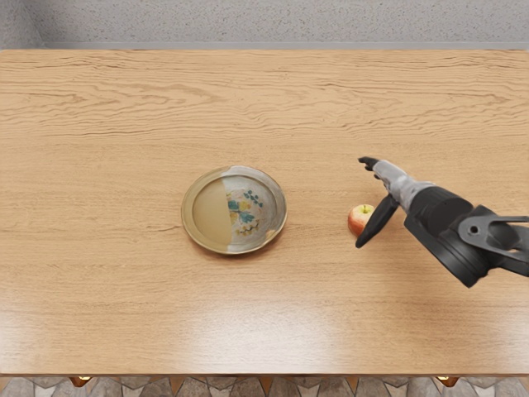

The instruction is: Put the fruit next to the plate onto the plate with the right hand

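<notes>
Apple [360, 219]: small, red and yellow, sitting on the wooden table [124, 107], right of the plate [234, 209] and well apart from it. Not on the plate.

Right hand [388, 188]: just right of the apple, arm coming in from the right edge. Fingers spread, gripping nothing. One dark finger [374, 225] slants down along the apple's right side; can't tell whether it touches. Another points far and left, past the apple.

Plate: round, brownish rim, half tan, half pale with a blue-green pattern, near the table's middle.
</notes>
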`<act>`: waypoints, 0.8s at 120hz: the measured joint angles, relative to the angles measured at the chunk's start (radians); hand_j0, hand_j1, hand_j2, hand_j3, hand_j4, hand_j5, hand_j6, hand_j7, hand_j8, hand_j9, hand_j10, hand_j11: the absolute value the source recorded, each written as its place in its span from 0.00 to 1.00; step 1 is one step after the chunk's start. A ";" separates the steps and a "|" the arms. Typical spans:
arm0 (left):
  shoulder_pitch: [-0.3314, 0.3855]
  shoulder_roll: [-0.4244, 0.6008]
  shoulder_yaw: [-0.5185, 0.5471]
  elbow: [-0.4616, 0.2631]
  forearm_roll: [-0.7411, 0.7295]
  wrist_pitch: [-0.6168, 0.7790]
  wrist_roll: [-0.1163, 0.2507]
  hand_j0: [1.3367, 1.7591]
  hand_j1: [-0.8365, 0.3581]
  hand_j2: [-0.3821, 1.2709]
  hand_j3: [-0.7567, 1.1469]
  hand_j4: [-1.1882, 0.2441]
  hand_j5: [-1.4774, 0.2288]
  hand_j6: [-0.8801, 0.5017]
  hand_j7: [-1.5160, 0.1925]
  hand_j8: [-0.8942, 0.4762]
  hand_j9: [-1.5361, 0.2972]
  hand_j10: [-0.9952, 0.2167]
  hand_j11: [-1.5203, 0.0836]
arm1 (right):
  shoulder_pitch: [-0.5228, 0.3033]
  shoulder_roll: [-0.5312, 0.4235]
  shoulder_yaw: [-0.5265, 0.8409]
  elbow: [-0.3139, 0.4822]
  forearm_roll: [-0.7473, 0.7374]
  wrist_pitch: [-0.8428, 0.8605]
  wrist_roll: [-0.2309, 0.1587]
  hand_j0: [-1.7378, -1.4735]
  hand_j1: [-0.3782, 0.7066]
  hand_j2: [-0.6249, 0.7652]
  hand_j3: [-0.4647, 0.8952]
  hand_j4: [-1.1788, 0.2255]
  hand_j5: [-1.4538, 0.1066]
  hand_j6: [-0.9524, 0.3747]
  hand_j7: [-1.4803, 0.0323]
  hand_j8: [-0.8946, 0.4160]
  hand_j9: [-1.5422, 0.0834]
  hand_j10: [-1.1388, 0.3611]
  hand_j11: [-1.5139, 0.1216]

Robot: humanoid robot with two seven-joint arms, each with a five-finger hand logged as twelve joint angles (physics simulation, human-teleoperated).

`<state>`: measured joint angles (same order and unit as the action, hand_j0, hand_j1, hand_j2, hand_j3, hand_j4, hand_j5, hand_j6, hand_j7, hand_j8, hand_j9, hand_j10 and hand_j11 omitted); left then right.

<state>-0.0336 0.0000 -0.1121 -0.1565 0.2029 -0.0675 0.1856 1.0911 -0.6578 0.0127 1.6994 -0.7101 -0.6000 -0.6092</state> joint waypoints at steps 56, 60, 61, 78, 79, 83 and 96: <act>0.001 0.000 0.000 0.000 0.000 0.000 0.000 0.76 0.75 0.26 0.40 0.66 0.68 0.46 0.70 0.47 0.66 0.62 0.75 | 0.134 0.089 -0.177 -0.067 0.181 -0.011 -0.002 0.30 0.07 0.44 0.34 0.81 0.90 0.68 0.94 0.65 0.92 0.73 0.89; 0.001 0.000 0.000 0.000 0.000 0.000 0.000 0.76 0.75 0.26 0.40 0.66 0.68 0.46 0.70 0.47 0.66 0.62 0.75 | 0.145 0.092 -0.185 -0.070 0.191 -0.011 -0.002 0.30 0.08 0.44 0.34 0.80 0.89 0.68 0.94 0.64 0.91 0.73 0.89; 0.001 0.000 0.000 0.000 0.000 0.000 0.000 0.76 0.75 0.26 0.40 0.66 0.68 0.46 0.70 0.47 0.66 0.62 0.75 | 0.147 0.092 -0.187 -0.071 0.193 -0.011 -0.002 0.30 0.08 0.44 0.34 0.80 0.89 0.68 0.93 0.64 0.91 0.72 0.88; 0.000 0.000 0.000 0.000 0.000 0.000 0.000 0.76 0.75 0.26 0.40 0.66 0.68 0.46 0.70 0.47 0.66 0.62 0.75 | 0.168 0.080 -0.201 -0.076 0.213 -0.011 -0.002 0.30 0.17 0.43 0.34 0.75 0.83 0.62 0.87 0.59 0.85 0.67 0.83; 0.001 0.000 0.000 0.000 0.000 0.000 0.000 0.76 0.75 0.26 0.40 0.66 0.68 0.46 0.70 0.47 0.66 0.62 0.75 | 0.169 0.080 -0.202 -0.076 0.213 -0.011 -0.002 0.30 0.17 0.43 0.34 0.75 0.82 0.62 0.87 0.58 0.84 0.67 0.82; 0.001 0.000 0.000 0.000 0.000 0.000 0.000 0.76 0.75 0.26 0.40 0.66 0.68 0.46 0.70 0.47 0.66 0.62 0.75 | 0.171 0.077 -0.203 -0.076 0.215 -0.011 -0.002 0.30 0.19 0.43 0.34 0.73 0.81 0.60 0.85 0.57 0.83 0.66 0.80; 0.000 0.000 0.000 0.000 0.000 0.000 0.000 0.76 0.75 0.26 0.40 0.66 0.68 0.46 0.70 0.47 0.66 0.62 0.75 | 0.181 0.070 -0.227 -0.074 0.218 -0.011 -0.002 0.30 0.25 0.42 0.34 0.70 0.76 0.57 0.81 0.53 0.79 0.62 0.77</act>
<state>-0.0333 0.0000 -0.1121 -0.1565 0.2027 -0.0675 0.1856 1.2717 -0.5874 -0.2138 1.6250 -0.4919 -0.6110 -0.6109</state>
